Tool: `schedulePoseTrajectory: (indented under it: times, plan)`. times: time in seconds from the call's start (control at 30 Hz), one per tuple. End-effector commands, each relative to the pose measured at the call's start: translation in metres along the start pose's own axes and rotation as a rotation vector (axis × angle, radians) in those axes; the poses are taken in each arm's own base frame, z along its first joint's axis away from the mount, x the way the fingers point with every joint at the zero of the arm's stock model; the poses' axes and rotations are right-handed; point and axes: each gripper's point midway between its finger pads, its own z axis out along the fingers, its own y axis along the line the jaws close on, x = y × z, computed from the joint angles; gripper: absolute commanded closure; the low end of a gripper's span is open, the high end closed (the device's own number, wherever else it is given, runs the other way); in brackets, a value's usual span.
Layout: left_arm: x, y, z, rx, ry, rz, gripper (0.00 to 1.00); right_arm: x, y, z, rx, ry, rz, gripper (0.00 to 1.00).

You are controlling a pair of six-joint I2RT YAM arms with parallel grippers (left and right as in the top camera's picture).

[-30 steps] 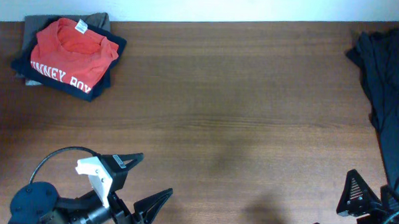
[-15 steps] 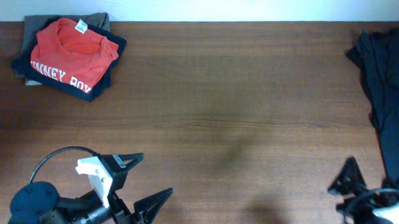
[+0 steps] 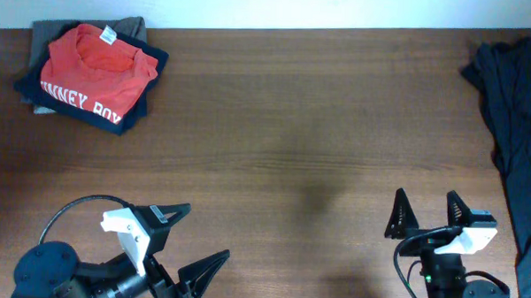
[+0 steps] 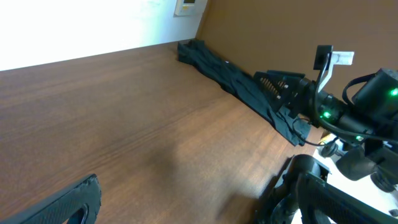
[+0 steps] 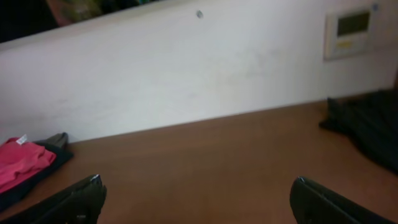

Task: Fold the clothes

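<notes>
The red-orange T-shirt [image 3: 93,69] with white lettering lies folded on top of a stack of folded clothes at the table's far left corner; it also shows at the left edge of the right wrist view [image 5: 22,162]. A dark unfolded garment [image 3: 514,122] lies crumpled along the right edge and shows in the left wrist view [image 4: 242,87] too. My left gripper [image 3: 191,244] is open and empty at the near left edge. My right gripper [image 3: 425,215] is open and empty at the near right, pointing toward the far side of the table.
A brown wooden table [image 3: 293,132] spans the view. A white wall [image 5: 186,68] with a small wall panel [image 5: 353,28] stands behind the table. A dark blue and an olive garment [image 3: 132,28] lie under the red shirt.
My right arm has swung left from the near right corner, so the open gripper is now over the table pointing away. The left arm and the clothes have not moved.
</notes>
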Motion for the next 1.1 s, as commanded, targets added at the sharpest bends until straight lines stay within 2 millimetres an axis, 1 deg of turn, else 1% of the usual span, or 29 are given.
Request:
schedulePoseTrajectory:
  times: [0.0, 0.13, 0.37, 0.47, 0.57, 0.67, 0.87, 0.97, 1.07]
  plan:
    - [0.001, -0.001, 0.0, 0.005, 0.0, -0.009, 0.01, 0.003, 0.007, 0.003, -0.054, -0.025, -0.115, 0.01]
    - [0.001, -0.001, 0.0, 0.005, 0.001, -0.01, 0.01, 0.007, 0.019, 0.01, -0.13, -0.062, -0.264, 0.01]
    - [0.001, -0.001, 0.0, 0.005, 0.0, -0.009, 0.01, 0.015, 0.015, 0.022, -0.119, -0.132, -0.271, 0.01]
    - [0.001, -0.001, 0.0, 0.005, 0.0, -0.009, 0.01, 0.027, 0.012, 0.029, -0.122, -0.165, -0.272, 0.01]
    - [0.001, -0.001, 0.0, 0.005, 0.0, -0.009, 0.01, 0.035, 0.006, 0.033, -0.107, -0.173, -0.225, 0.01]
    - [0.001, -0.001, 0.0, 0.005, 0.001, -0.01, 0.01, 0.047, 0.003, 0.037, -0.104, -0.16, -0.21, 0.01]
    - [0.001, -0.001, 0.0, 0.005, 0.0, -0.009, 0.01, 0.06, -0.004, 0.04, -0.074, -0.116, -0.206, 0.01]
    - [0.001, -0.001, 0.0, 0.005, 0.0, -0.009, 0.01, 0.073, -0.008, 0.041, -0.059, -0.063, -0.204, 0.01]
    - [0.001, -0.001, 0.0, 0.005, 0.0, -0.009, 0.01, 0.094, -0.012, 0.042, -0.05, 0.022, -0.202, 0.01]
